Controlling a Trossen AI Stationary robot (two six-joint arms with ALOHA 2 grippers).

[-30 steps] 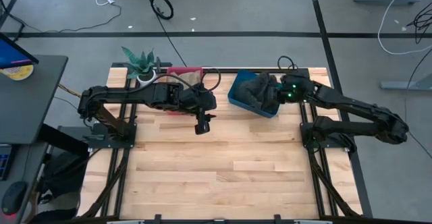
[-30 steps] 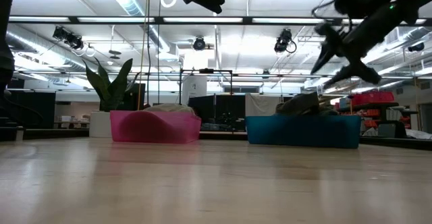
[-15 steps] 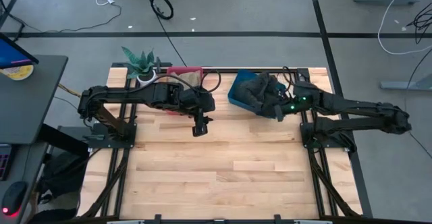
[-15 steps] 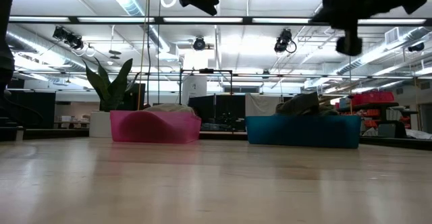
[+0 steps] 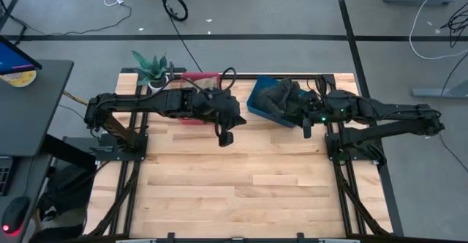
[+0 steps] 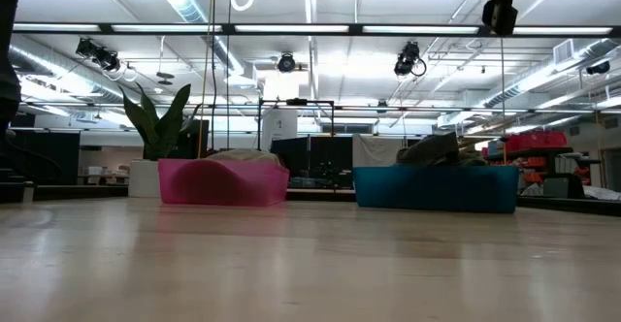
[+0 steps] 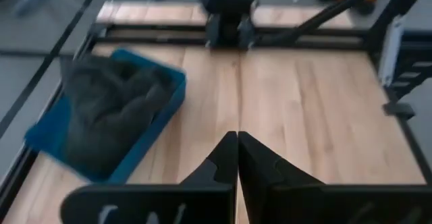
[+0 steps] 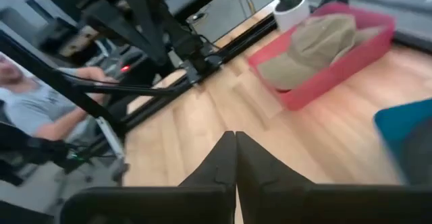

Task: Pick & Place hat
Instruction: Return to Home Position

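Potted plant [image 5: 151,69] at far left corner of bench [image 5: 241,184]. Black cable coil [image 5: 175,7] on floor beyond. Person in grey shirt [image 8: 40,113] beyond bench.

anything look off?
Minor only: the blue bin sits skewed to the table edge, black caps heaped above its rim but contained. A tan cap lies in the pink bin; left claw and right claw shut, empty.

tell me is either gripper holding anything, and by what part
Nothing: left gripper and right gripper are shut, empty; caps lie in the bin.
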